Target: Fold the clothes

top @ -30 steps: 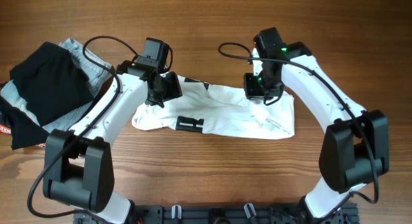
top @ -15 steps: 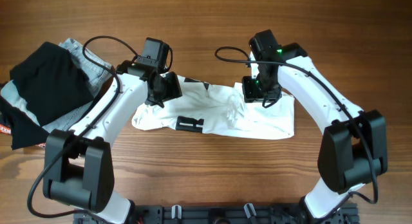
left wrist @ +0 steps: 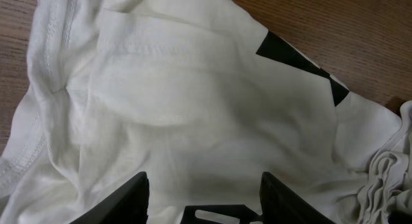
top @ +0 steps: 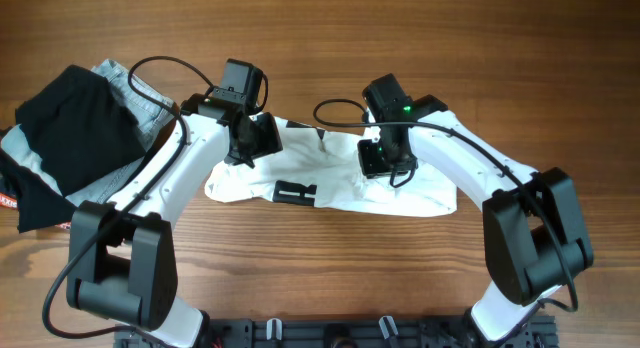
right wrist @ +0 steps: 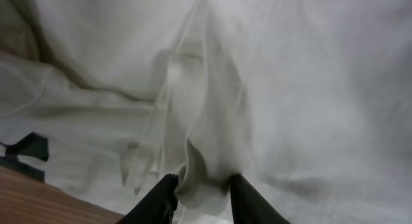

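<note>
At 9 o'clock on the table (top: 320, 28) I see a black garment (top: 70, 133) heaped over a grey piece (top: 145, 93). My left arm (top: 170, 178) rises from 7 o'clock, elbow out. The left gripper (top: 250, 140) hangs over the 10 o'clock corner of the T-shirt (top: 330, 193), fingers (left wrist: 132, 195) apart with nothing between them. The T-shirt lies as a wide band at the table's centre, black bars (top: 295, 192) showing. My right arm (top: 490, 163) arcs in from 5 o'clock. The right gripper (top: 385, 160) points down at the shirt's middle, its fingers (right wrist: 161, 195) closing on a raised ridge of white fabric.
</note>
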Action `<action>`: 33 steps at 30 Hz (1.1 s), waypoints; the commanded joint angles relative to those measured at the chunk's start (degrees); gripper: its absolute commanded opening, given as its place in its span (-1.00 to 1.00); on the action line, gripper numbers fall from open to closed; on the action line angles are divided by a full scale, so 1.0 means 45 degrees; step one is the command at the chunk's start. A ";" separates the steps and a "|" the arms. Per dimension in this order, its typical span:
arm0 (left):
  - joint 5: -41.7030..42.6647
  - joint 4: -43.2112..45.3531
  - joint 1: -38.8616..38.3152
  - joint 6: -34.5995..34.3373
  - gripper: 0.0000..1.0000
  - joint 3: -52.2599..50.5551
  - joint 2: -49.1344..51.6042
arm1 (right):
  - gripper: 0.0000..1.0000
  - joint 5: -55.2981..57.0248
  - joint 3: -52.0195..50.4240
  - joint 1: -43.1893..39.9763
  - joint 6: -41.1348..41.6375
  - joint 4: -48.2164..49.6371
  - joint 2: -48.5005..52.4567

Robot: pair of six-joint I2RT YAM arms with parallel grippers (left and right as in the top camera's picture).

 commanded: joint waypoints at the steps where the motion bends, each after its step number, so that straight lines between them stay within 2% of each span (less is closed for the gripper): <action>1: -0.0087 -0.0097 0.0034 0.0058 0.11 0.0058 -0.0165 | -0.91 0.0695 -0.0117 0.0049 0.0306 -0.0146 0.0262; 5: -0.0087 -0.0092 0.0034 0.0058 0.12 0.0058 -0.0165 | -0.91 -0.1855 -0.0097 0.0058 -0.1875 -0.1739 0.0185; 9: -0.0092 -0.0087 0.0034 0.0058 0.12 0.0058 -0.0165 | -0.91 -0.1987 -0.0092 0.0058 -0.1996 -0.2798 -0.0112; 19: -0.0087 -0.0102 0.0034 0.0053 0.11 0.0058 -0.0165 | -0.88 -0.4031 -0.0092 0.0131 -0.1671 -0.1273 -0.0423; 23: -0.0087 -0.0112 0.0034 0.0053 0.11 0.0058 -0.0165 | -0.80 -0.4027 -0.0102 0.0505 -0.1676 -0.1132 -0.0418; 26: -0.0083 -0.0189 0.0034 0.0053 0.12 0.0058 -0.0165 | -0.53 -0.4022 -0.0102 0.0704 -0.1666 -0.1258 -0.0418; 28: -0.0083 -0.0248 0.0034 0.0053 0.12 0.0058 -0.0165 | -0.49 -0.3871 -0.0102 0.0772 -0.1661 -0.1535 -0.0418; 30: -0.0083 -0.0291 0.0034 0.0053 0.12 0.0058 -0.0165 | -0.50 -0.2686 -0.0102 0.0767 -0.1540 -0.2001 -0.0418; 33: -0.0087 -0.0291 0.0034 0.0053 0.12 0.0058 -0.0165 | -0.53 0.0136 -0.0097 0.0733 -0.0160 -0.2560 -0.0437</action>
